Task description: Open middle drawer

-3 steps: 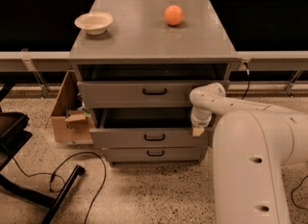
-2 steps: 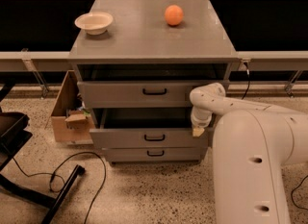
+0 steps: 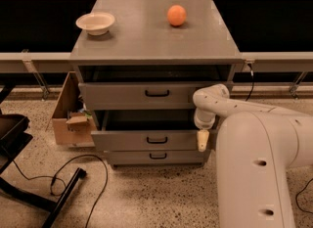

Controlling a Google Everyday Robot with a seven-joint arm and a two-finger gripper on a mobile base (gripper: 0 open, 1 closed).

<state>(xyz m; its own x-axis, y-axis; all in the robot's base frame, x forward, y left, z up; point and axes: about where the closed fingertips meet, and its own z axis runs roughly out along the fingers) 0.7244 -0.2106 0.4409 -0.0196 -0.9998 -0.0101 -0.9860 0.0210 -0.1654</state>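
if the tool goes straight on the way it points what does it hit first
Pointing down at the right end of the middle drawer, the tool would likely meet the floor first; depth unclear.

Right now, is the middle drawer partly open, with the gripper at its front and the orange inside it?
Not quite: the camera view shows the orange on the cabinet top, not inside the middle drawer; the gripper is at its front.

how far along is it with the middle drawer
Done: the middle drawer stands partly pulled out, its dark interior showing above the front. In hand: the gripper sits at the front's right end, away from the handle. Left: probably only pulling further, if fuller opening is wanted.
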